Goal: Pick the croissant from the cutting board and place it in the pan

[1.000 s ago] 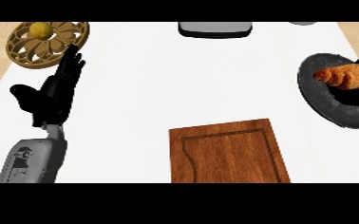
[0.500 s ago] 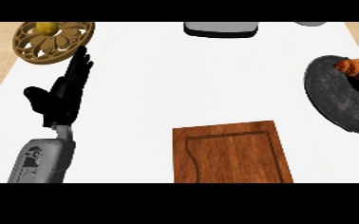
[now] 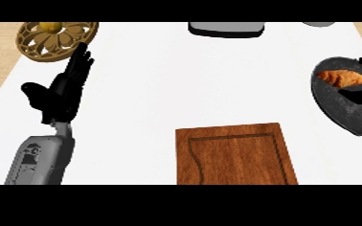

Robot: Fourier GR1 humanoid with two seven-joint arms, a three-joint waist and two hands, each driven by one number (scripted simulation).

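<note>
Croissant [image 3: 339, 78] was at the pan [image 3: 332, 107] at the counter's right edge and the cutting board [image 3: 237, 155] was bare, but whether placing was done couldn't be told. Left hand [image 3: 60, 88] rested open and empty; the right hand [image 3: 351, 94] barely showed, its state unclear.

Grained wooden cutting board [image 3: 237, 155], matt dark pan [image 3: 332, 109], smooth white counter [image 3: 176, 86]

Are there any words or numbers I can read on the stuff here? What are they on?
None can be read.
The cutting board, the pan, the croissant and the golden wheel-shaped tray carry no writing.
The grey left forearm has small dark marks, too blurred to tell if they are letters.
</note>
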